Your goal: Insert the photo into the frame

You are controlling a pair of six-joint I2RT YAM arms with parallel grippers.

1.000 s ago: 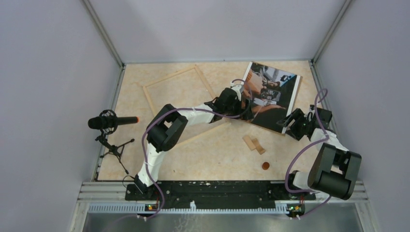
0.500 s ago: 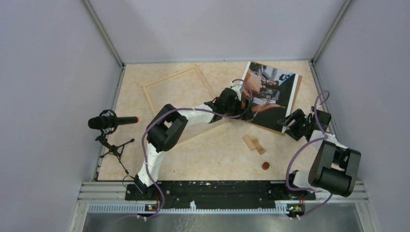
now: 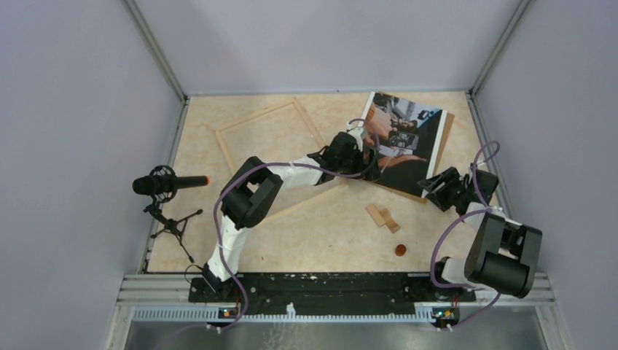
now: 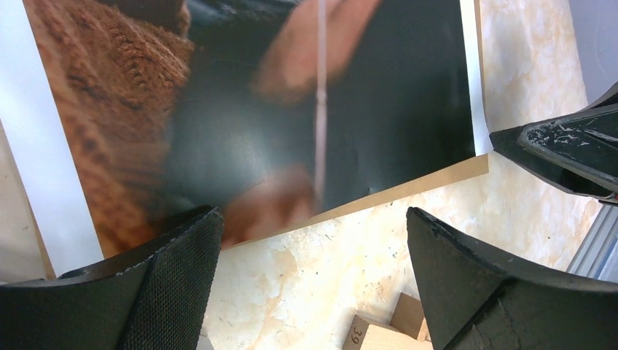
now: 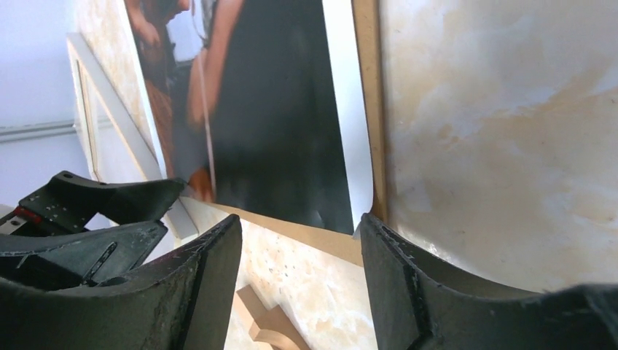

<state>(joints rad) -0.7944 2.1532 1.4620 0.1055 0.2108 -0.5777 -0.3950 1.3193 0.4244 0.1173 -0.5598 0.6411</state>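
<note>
Copper-brown small disc [image 3: 399, 250] lies nearest the arm bases, on the beige marbled table [image 3: 306, 233], right of centre. Just beyond it, small wooden blocks [image 3: 382, 216] lie together; the left wrist view shows "39" printed on one. Further out, the right gripper [image 5: 299, 222] sits low at the near right corner of the photo [image 3: 408, 138]. Its fingers are spread, and the corner shows in the gap between them. I cannot tell whether either finger touches it. The left gripper [image 4: 313, 219] hangs over the photo's near left edge, fingers wide apart and nothing gripped. The photo lies picture side up in the far right part of the table, turned at an angle to the walls. A strip of brown backing board shows along its near and right edges. It is outside the frame [image 3: 255, 117], which lies flat to its left, also turned at an angle, with bare table showing inside it. The left arm crosses the frame's near right corner, so contact between photo and frame cannot be judged. A microphone [image 3: 164, 184] on a small tripod stands at the table's left edge.
</note>
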